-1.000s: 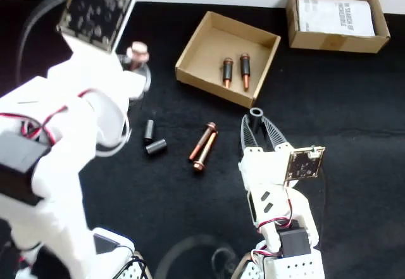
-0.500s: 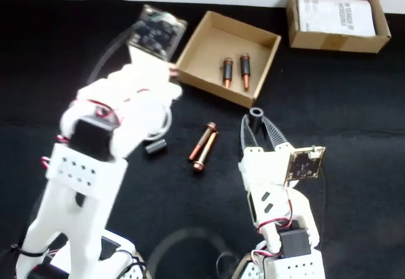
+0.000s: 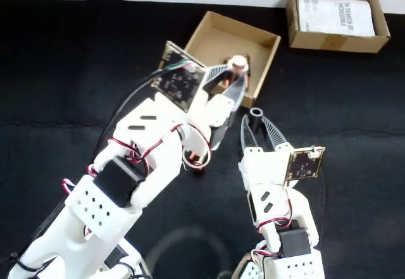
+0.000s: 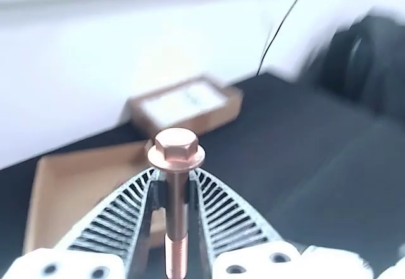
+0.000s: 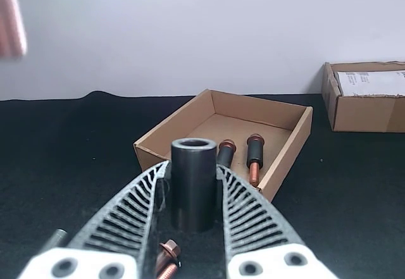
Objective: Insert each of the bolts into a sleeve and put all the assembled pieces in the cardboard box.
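The left gripper (image 3: 233, 76), clamped on a bolt (image 3: 238, 62), has swung across to the cardboard box's (image 3: 193, 42) near edge, close to the sleeve (image 3: 256, 112) that the right gripper (image 3: 256, 121) grips upright just before the box; insertion looks next

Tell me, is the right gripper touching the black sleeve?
Touching. The right wrist view shows the right gripper clamping the upright sleeve between both jaws.

From above, the left arm (image 3: 145, 159) hides all but one end of a loose bolt (image 3: 200, 164) and covers the assembled pieces (image 5: 255, 152) in the cardboard box (image 3: 209, 32). The held bolt (image 4: 176, 155) in the left hand (image 4: 176, 178) is cut off at the wrist picture's edge.
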